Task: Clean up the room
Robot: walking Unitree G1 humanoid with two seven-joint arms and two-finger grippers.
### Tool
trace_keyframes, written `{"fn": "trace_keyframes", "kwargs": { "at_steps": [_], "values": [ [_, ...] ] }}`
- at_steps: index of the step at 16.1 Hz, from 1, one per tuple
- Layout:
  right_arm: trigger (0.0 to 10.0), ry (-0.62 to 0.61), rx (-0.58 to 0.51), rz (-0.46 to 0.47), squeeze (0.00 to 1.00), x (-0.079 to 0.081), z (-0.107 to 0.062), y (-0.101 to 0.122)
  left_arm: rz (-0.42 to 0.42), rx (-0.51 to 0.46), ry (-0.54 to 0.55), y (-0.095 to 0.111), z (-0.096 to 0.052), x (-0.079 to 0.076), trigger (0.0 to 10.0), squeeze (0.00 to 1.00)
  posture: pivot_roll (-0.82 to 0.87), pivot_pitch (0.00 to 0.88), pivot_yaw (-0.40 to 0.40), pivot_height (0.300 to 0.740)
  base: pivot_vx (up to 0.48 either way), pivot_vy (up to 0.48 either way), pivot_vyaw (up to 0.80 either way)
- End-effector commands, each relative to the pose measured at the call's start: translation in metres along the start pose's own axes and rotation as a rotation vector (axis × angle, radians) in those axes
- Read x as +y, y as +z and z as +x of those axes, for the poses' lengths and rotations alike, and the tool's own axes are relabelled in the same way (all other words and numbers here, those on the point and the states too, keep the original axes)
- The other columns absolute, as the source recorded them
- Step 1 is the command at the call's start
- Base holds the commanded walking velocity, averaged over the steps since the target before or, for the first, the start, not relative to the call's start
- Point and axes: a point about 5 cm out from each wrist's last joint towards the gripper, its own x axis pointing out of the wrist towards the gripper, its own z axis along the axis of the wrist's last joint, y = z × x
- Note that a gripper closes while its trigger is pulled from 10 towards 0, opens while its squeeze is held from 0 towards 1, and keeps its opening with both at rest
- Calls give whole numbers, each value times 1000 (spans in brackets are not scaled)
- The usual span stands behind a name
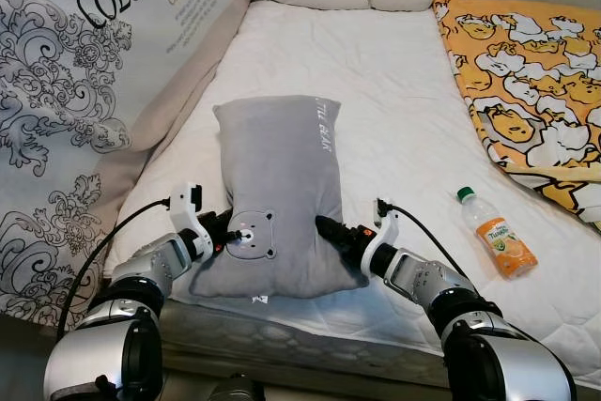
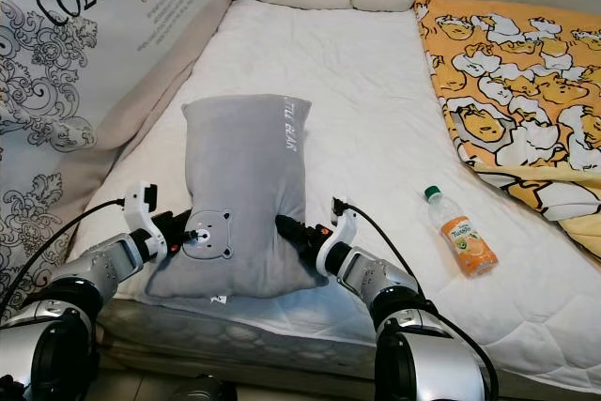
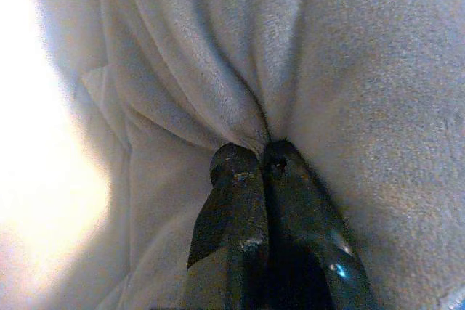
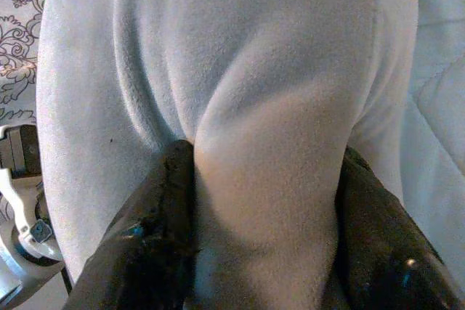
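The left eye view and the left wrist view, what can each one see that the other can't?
The left eye view takes in the white mattress, the orange juice bottle, the yellow cartoon blanket and the right gripper. The left wrist view shows the fingers pinched shut on a fold of fabric. Both show the soft grey bear pillow and the left gripper.

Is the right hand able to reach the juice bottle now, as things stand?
Probably not right away: the right hand is shut on the grey pillow. The juice bottle lies on the mattress to its right, nothing between them.
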Motion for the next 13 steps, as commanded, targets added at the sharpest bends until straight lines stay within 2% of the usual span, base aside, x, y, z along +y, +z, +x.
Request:
{"fn": "trace_keyframes", "kwargs": {
  "at_steps": [1,9,11,13],
  "values": [
    [0,16,11,9,0,4,4,-4,10,51,-52,-11,9,-11,0,0,-1,0,-7,740,0,0,0],
    [0,80,-65,-45,0,16,11,6,175,-33,-86,-2,19,-29,0,0,0,0,14,740,0,0,0],
    [0,110,-93,-66,0,21,11,13,215,-68,-100,6,21,-36,0,0,-4,0,23,740,0,0,0],
    [0,144,-157,-103,0,29,10,29,255,-137,-130,23,24,-48,0,0,-9,0,35,740,0,0,0]
  ]
}}
